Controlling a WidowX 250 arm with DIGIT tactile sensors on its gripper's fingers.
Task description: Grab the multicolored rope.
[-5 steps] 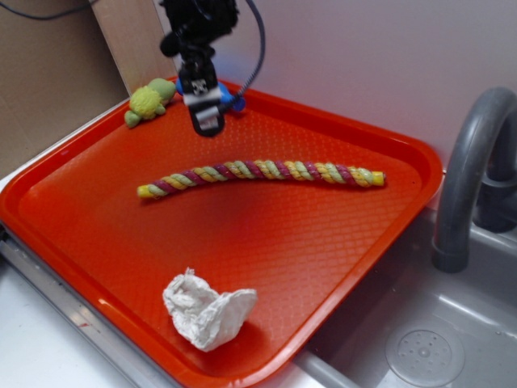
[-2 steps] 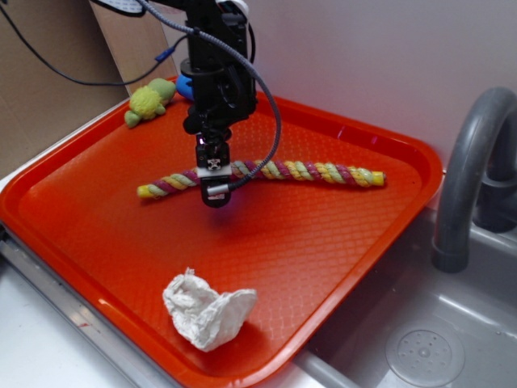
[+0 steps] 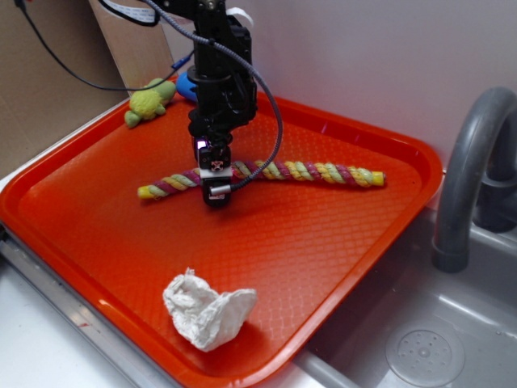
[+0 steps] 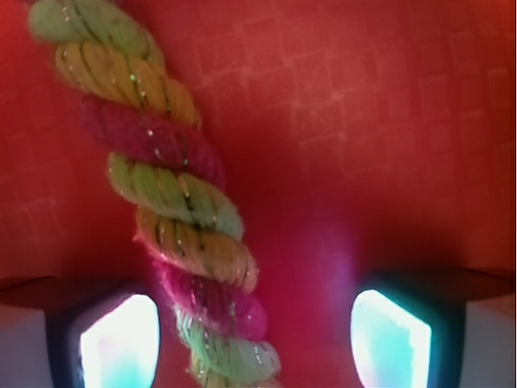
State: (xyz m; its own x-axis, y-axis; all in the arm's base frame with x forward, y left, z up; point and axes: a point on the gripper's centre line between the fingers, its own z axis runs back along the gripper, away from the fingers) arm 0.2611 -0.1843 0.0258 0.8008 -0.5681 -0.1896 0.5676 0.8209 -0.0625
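The multicolored rope [image 3: 299,170], twisted from yellow, magenta and pale green strands, lies across the middle of the red tray [image 3: 347,242]. My gripper [image 3: 214,191] is down at the rope's left third, straddling it. The wrist view has the rope [image 4: 161,178] running from the top left down between the two fingers [image 4: 121,343], closer to the left one. Both pads stand apart from the rope, so the gripper [image 4: 254,343] is open. The stretch of rope under the gripper is hidden in the exterior view.
A yellow-green plush toy [image 3: 148,101] and a blue object [image 3: 186,85] sit at the tray's back left corner. Crumpled white paper [image 3: 208,309] lies near the front edge. To the right are a grey faucet [image 3: 468,170] and the sink [image 3: 420,347].
The gripper has come almost straight down onto the rope. Since 0.4 s ago it has only settled slightly. The rope has not moved.
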